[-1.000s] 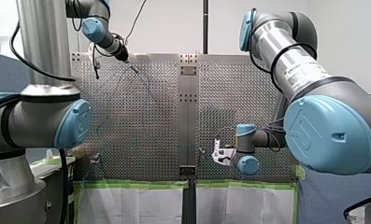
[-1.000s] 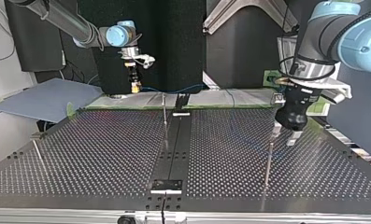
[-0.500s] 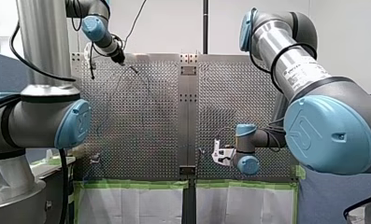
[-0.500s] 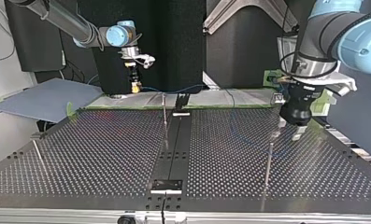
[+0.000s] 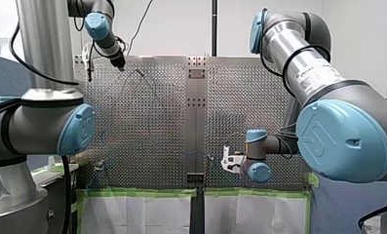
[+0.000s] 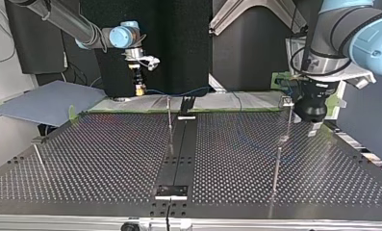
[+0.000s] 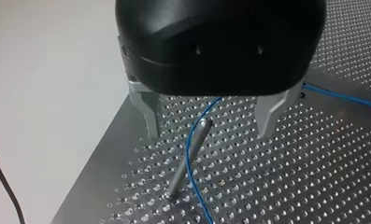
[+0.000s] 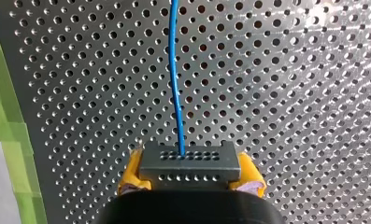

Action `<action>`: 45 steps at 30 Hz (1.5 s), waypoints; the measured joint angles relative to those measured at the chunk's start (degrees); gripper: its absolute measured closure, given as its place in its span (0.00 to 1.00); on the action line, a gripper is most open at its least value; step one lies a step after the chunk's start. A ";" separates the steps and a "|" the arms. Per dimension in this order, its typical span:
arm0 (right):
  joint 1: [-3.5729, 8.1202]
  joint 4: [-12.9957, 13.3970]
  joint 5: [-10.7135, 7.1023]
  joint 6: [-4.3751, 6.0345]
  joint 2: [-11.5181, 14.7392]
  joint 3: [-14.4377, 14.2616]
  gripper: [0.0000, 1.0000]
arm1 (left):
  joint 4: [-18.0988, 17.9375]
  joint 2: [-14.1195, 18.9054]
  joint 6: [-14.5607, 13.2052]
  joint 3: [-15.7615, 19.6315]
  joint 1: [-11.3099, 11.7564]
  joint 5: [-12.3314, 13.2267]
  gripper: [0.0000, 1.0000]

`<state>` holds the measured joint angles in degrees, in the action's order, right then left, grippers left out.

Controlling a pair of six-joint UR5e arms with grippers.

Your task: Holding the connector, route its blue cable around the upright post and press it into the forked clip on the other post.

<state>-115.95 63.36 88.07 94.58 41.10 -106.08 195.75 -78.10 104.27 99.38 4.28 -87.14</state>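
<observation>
In the right wrist view my right gripper [image 8: 189, 173] is shut with its yellow pads [image 8: 129, 176] on a dark grey connector [image 8: 189, 160]. The blue cable [image 8: 174, 74] leaves the connector and runs ahead over the perforated plate. In the left wrist view my left gripper [image 7: 210, 132] is open, its metal fingers [image 7: 150, 116] hanging above a slim metal post [image 7: 185, 163]. The cable [image 7: 191, 161] passes close by that post's top and down beside it. At the top view's right my left gripper [image 6: 310, 126] hovers by the post [image 6: 286, 120]; my right gripper [image 6: 139, 88] is at the back left.
A second thin post [image 6: 170, 115] stands near the plate's middle seam [image 6: 179, 154]. Green tape [image 5: 142, 192] lines the plate's near edge in the front view. A grey board [image 6: 49, 101] lies beyond the plate at the top view's left.
My left gripper has lifted off and drawn away from the post, toward the top view's right, still open. My right gripper has held still with the connector.
</observation>
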 joint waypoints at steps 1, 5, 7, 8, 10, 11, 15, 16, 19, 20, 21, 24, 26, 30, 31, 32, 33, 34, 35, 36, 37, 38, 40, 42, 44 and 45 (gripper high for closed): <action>0.00 -0.05 0.00 -0.02 0.01 0.01 1.00 | 0.06 0.01 -0.03 0.00 0.00 -0.05 0.00; 0.00 -0.24 0.00 -0.10 0.00 0.01 1.00 | 0.67 0.21 -0.17 0.00 0.00 -0.22 0.00; -0.01 -0.30 0.00 -0.12 0.00 -0.02 1.00 | 0.82 0.27 -0.19 0.00 0.00 -0.24 0.00; -0.01 -0.30 0.00 -0.13 0.00 -0.01 1.00 | 0.88 0.31 -0.20 0.01 0.00 -0.25 0.00; -0.02 -0.32 0.00 -0.15 0.00 0.00 1.00 | 0.92 0.34 -0.21 0.01 0.00 -0.25 0.00; -0.02 -0.34 0.00 -0.16 0.00 0.00 1.00 | 0.93 0.35 -0.21 0.01 0.00 -0.26 0.00; -0.02 -0.45 0.00 -0.17 0.00 0.00 1.00 | 0.92 0.36 -0.21 0.01 0.02 -0.32 0.00; -0.01 -0.47 0.00 -0.17 0.00 0.00 1.00 | 0.89 0.36 -0.21 0.01 0.04 -0.37 0.00; 0.00 -0.50 0.00 -0.17 0.00 0.00 1.00 | 0.36 0.38 -0.31 0.10 0.25 -1.07 0.00; 0.00 -0.50 0.00 -0.17 0.00 -0.01 1.00 | -0.07 0.36 -0.37 0.24 0.38 -1.53 0.00; 0.00 -0.50 0.00 -0.17 0.00 -0.02 1.00 | -0.41 0.32 -0.40 0.36 0.49 -1.90 0.00; -0.01 -0.47 0.00 -0.16 0.00 -0.03 1.00 | -1.74 0.02 -0.38 0.84 0.90 -2.89 0.00; 0.00 -0.40 0.00 -0.17 0.00 -0.02 1.00 | -2.69 -0.40 -0.03 1.19 1.13 -3.35 0.00; 0.00 -0.32 0.00 -0.17 0.00 -0.01 1.00 | -4.41 -1.55 1.28 1.57 1.27 -3.21 0.00; 0.00 -0.27 0.00 -0.17 0.00 -0.01 1.00 | -4.80 -1.86 1.64 1.61 1.22 -2.99 0.00; 0.00 -0.23 0.00 -0.17 0.00 -0.01 1.00 | -5.33 -2.30 2.11 1.63 1.17 -2.64 0.00; -0.01 -0.18 0.00 -0.17 0.00 -0.02 1.00 | -5.69 -2.64 2.46 1.64 1.12 -2.34 0.00; -0.01 -0.11 0.00 -0.17 0.00 -0.02 1.00 | -6.03 -2.98 2.81 1.65 1.07 -2.03 0.00; -0.01 -0.07 0.00 -0.17 0.00 -0.02 1.00 | -6.51 -3.45 3.28 1.65 1.01 -1.59 0.00; -0.01 -0.04 0.00 -0.17 0.00 -0.02 1.00 | -6.89 -3.80 3.59 1.65 0.97 -1.24 0.00; -0.02 -0.02 0.00 -0.17 0.00 -0.01 1.00 | -7.26 -4.16 3.88 1.65 0.94 -0.90 0.00; -0.02 0.00 0.00 -0.17 0.00 -0.01 1.00 | -7.74 -4.66 4.29 1.65 0.89 -0.41 0.00; -0.02 0.01 0.00 -0.17 -0.01 -0.02 1.00 | -8.51 -5.43 4.98 1.66 0.84 0.36 0.00; -0.02 0.03 0.00 -0.17 0.00 -0.01 1.00 | -9.45 -6.35 5.86 1.67 0.82 1.28 0.00; -0.02 0.07 0.00 -0.17 0.00 0.01 1.00 | -10.39 -7.30 6.79 1.67 0.81 2.23 0.00; -0.02 0.08 0.00 -0.17 0.00 0.01 1.00 | -10.84 -7.72 7.22 1.67 0.83 2.66 0.00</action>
<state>-115.97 63.44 88.07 94.41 41.10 -106.07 184.91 -85.82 111.49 101.05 5.11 -84.48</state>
